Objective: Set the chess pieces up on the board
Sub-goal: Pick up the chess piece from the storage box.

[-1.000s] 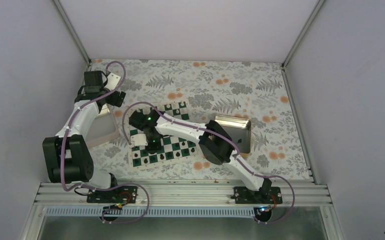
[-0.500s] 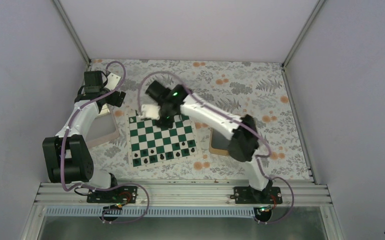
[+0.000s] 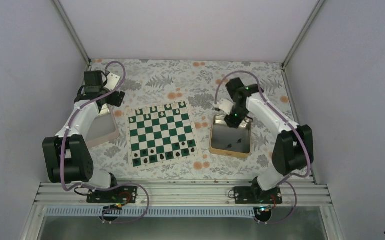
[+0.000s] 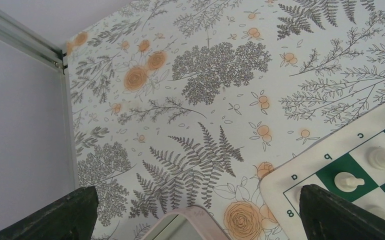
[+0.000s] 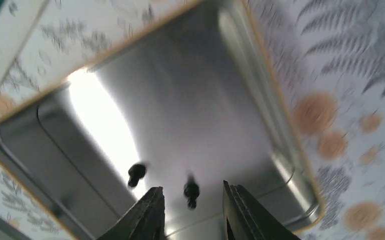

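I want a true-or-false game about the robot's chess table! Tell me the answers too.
1. The right gripper hangs over the gold tray. True.
2. Two black pieces lie in the gold tray. True.
3. The right gripper holds a piece. False: its jaws are open and empty.
4. The board is bare. False: black pieces stand on its near rows.
5. The left gripper is over the middle of the board. False: it is off to the board's side.

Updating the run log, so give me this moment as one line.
right hand open above gold tray | two chess pieces inside | left hand open near board | board partly set
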`<state>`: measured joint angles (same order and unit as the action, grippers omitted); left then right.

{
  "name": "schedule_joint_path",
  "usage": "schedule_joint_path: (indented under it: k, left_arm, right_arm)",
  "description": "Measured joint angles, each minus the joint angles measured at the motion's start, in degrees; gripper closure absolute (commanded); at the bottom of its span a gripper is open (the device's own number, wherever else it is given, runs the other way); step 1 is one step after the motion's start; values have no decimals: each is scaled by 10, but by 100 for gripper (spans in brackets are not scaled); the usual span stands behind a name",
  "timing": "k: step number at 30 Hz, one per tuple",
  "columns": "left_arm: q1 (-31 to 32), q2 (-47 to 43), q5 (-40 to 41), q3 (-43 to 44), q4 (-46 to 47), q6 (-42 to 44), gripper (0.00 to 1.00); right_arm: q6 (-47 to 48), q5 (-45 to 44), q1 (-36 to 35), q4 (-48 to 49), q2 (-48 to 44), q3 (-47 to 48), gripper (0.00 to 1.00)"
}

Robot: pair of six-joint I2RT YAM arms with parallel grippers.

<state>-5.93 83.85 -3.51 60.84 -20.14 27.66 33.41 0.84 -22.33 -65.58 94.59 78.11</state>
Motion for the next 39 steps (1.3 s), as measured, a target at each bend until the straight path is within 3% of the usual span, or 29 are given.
schedule_joint_path:
  k: [5, 15, 30, 39]
  left_arm:
    - [0, 0, 1, 0, 1, 0, 0]
    - [1, 0, 2, 0, 1, 0, 0]
    - [0, 10, 6, 0, 1, 0, 0]
    - [1, 13, 10, 0, 1, 0, 0]
  right_arm:
    - [3, -1, 14, 5, -65, -108, 67]
    - [-1, -1, 14, 72, -72, -227, 67]
    - [-5, 16, 13, 126, -42, -246, 68]
    - [-6, 21, 9, 134, -37, -246, 89]
